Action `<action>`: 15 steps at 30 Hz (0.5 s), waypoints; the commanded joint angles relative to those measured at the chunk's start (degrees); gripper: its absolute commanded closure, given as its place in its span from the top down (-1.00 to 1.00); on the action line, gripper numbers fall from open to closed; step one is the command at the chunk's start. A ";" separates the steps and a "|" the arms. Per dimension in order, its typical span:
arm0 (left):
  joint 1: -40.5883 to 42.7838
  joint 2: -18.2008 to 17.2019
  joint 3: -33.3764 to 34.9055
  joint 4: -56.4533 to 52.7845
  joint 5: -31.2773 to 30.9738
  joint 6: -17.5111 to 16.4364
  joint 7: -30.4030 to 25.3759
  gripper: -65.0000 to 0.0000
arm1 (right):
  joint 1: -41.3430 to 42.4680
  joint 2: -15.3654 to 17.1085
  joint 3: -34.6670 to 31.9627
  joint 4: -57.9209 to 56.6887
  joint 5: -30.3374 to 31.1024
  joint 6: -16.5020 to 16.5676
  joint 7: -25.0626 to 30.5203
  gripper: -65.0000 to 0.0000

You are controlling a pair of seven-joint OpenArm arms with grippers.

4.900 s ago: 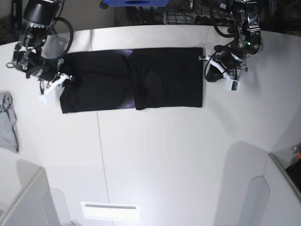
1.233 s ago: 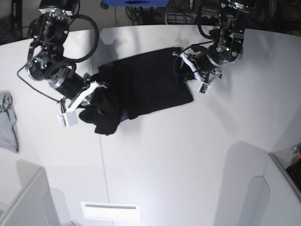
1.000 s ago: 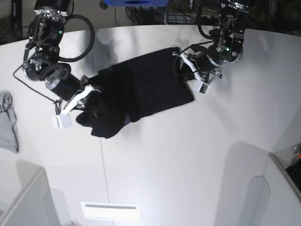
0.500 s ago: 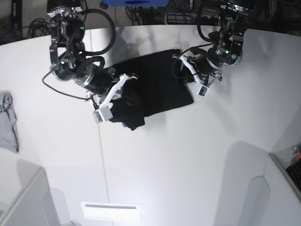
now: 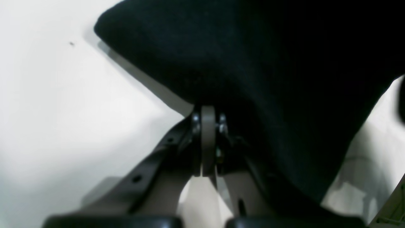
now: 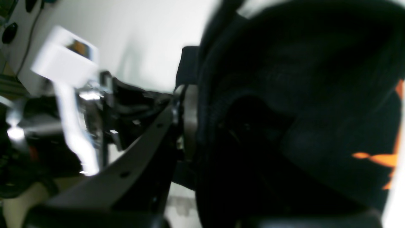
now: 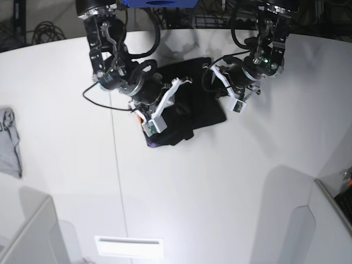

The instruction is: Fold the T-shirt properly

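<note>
The black T-shirt (image 7: 195, 104) is lying bunched and partly doubled over near the far middle of the white table, one end lifting off the surface (orange print showing underneath).

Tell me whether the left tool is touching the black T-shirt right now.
Touching. In the left wrist view the left tool is shut with the T-shirt fabric bunched right at its tips.
</note>
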 commanded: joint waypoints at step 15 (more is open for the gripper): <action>-0.13 -0.48 -0.22 0.73 0.70 0.40 0.86 -1.00 | 0.97 -0.41 -1.83 -4.05 0.92 0.31 3.89 -1.00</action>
